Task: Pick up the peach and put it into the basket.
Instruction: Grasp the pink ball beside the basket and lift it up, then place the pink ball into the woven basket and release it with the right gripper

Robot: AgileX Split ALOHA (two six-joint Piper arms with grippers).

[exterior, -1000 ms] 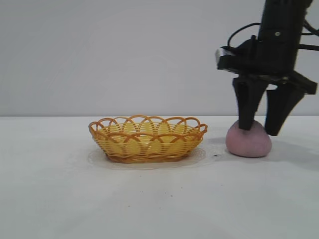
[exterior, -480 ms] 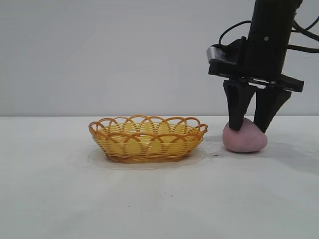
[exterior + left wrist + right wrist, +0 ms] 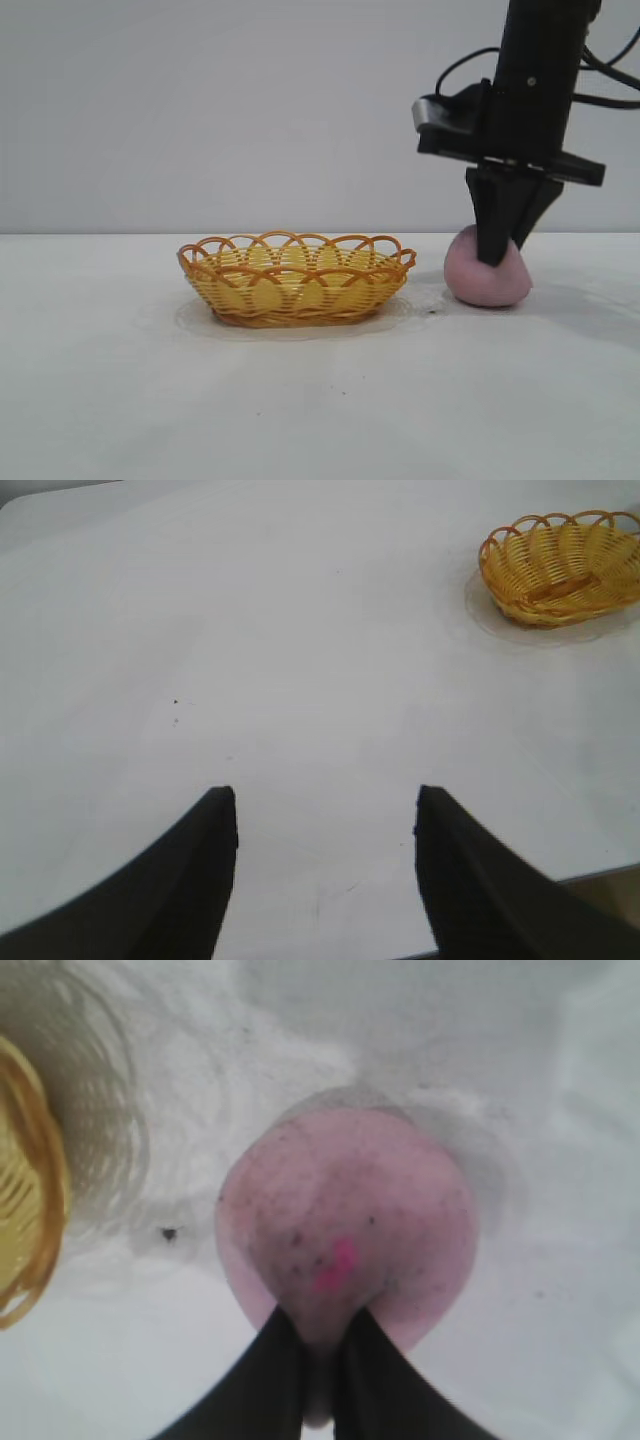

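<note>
1. Peach [image 3: 487, 278] is seen resting on the white surface [image 3: 300, 400], just beside the basket [image 3: 296, 279] on its right in the exterior view, not touching it.
2. Right gripper [image 3: 497, 250] is set at the peach's top, pointing almost straight down. Its fingers [image 3: 270, 1380] are closed to a near-shut pinch, w/ only a small nub of the pink flesh caught betw. the tips. Whether that counts as a real hold cannot be told; peach is not lifted off the surface.
3. Handling, as judged: a soft, squashy lump, prob. foam or plush, light. The matte, fuzzy skin should give good friction, so slip is less of a worry than the pinched bit pulling free. A wider hold across the round body, below the pointed top, would be judged safer than a pinch at the tip.
4. Peach shape/texture: dusty pink-mauve dome, slightly pointed crown, dark specks over the skin, one brighter pink mark near the top in the right wrist view.
5. Basket: shallow oval, yellow-orange wicker, stiff woven strands, open looped scalloped rim; nothing is seen inside. Low rim, so only a small lift is judged needed.
6. Left gripper [image 3: 325, 825] is parked well apart over bare surface, fingers held open, nothing betw. them.
</note>
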